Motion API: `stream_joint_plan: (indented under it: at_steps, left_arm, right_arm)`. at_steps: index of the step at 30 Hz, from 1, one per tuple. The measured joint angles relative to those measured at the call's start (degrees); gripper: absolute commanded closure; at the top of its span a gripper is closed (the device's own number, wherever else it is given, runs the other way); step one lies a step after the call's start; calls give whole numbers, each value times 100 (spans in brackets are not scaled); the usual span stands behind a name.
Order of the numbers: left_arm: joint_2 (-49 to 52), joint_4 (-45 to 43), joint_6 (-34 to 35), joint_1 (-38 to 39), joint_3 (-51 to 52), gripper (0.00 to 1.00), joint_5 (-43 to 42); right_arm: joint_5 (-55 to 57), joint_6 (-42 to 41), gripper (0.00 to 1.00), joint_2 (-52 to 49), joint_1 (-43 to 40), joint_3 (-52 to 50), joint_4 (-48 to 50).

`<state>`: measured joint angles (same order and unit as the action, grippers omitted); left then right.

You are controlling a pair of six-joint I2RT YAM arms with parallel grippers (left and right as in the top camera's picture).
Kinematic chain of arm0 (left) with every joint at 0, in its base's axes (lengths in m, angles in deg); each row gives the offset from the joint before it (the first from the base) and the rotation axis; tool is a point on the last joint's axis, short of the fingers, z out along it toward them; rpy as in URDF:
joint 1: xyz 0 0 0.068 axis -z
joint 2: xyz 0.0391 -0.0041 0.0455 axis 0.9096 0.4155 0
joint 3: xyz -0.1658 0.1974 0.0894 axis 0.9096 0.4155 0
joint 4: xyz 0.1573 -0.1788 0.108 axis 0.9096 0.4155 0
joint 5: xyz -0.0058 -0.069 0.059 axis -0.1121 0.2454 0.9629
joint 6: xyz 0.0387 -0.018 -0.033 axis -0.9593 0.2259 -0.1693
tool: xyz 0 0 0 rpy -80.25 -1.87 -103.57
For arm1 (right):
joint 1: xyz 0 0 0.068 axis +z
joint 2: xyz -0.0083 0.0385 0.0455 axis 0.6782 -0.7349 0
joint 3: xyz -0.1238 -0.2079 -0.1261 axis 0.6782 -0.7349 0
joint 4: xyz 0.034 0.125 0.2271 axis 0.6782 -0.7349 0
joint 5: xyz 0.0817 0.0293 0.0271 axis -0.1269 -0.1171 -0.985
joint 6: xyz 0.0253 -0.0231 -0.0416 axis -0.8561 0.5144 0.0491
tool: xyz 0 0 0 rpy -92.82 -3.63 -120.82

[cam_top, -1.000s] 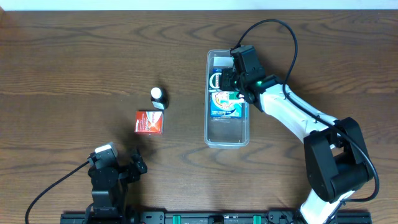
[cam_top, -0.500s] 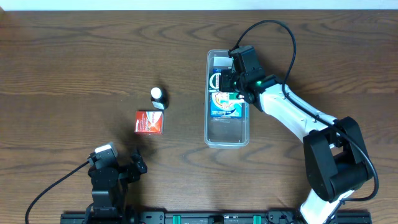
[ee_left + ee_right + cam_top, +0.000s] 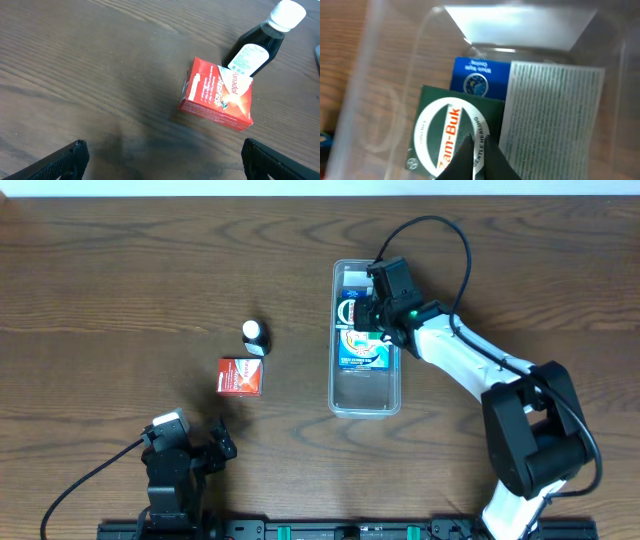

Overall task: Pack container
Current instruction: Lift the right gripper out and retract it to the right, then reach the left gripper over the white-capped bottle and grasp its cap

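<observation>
The clear plastic container (image 3: 365, 395) lies lengthwise at centre right; its wall also shows in the right wrist view (image 3: 380, 100). Inside it are a green Zam-Buk box (image 3: 440, 130), a small blue box (image 3: 480, 77), a white printed box (image 3: 550, 110) and a teal box (image 3: 365, 352). My right gripper (image 3: 368, 308) (image 3: 477, 150) is shut, its tips over the Zam-Buk box in the container's far half. My left gripper (image 3: 200, 445) (image 3: 160, 160) is open and empty near the front edge. A red Panadol box (image 3: 241, 377) (image 3: 217, 95) and a dark bottle with a white cap (image 3: 256, 337) (image 3: 262, 40) stand on the table ahead of it.
The table is dark wood. The right arm's black cable (image 3: 450, 240) arcs over the table behind the container. The near end of the container holds nothing.
My right gripper has lowered slightly, and the small blue box now shows beside it. The left arm has not moved.
</observation>
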<state>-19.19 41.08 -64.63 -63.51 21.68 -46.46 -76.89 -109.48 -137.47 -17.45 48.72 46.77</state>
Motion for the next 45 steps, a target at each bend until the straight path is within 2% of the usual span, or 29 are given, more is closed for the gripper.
stream_joint_plan:
  at_steps: [8, 12, 14, 22, 25, 30, 36, 41, 45]
  left_arm:
    - [0, 0, 0, 0, 0, 2, 0]
    - [0, 0, 0, 0, 0, 2, 0]
    - [0, 0, 0, 0, 0, 2, 0]
    - [0, -2, 0, 0, 0, 2, 0]
    - [0, 0, -59, 0, 0, 2, 37]
    - [0, -22, -459, 0, -2, 2, 254]
    - [0, -260, -614, 0, -2, 2, 319]
    - [7, -896, -599, 0, 2, 2, -50]
    - [435, -850, -599, 0, -271, 2, -243]
  right_arm:
    - [0, 262, 63, 1196, -13, -2, -236]
    - [-17, 284, 49, 1899, -136, 0, -688]
    - [-20, 243, 38, 2177, -306, 0, -1032]
    - [-7, 39, 14, 3198, -1908, -4, -2520]
    - [26, -4, 1, 3488, -2516, -4, -2857]
    - [42, -7, 1, 3622, -3108, -4, -3283]
    - [35, -7, 1, 3622, -3141, -7, -3687]
    - [33, -7, 1, 3622, -3141, -7, -3792]
    - [33, -7, 1, 3622, -3141, -7, -3801]
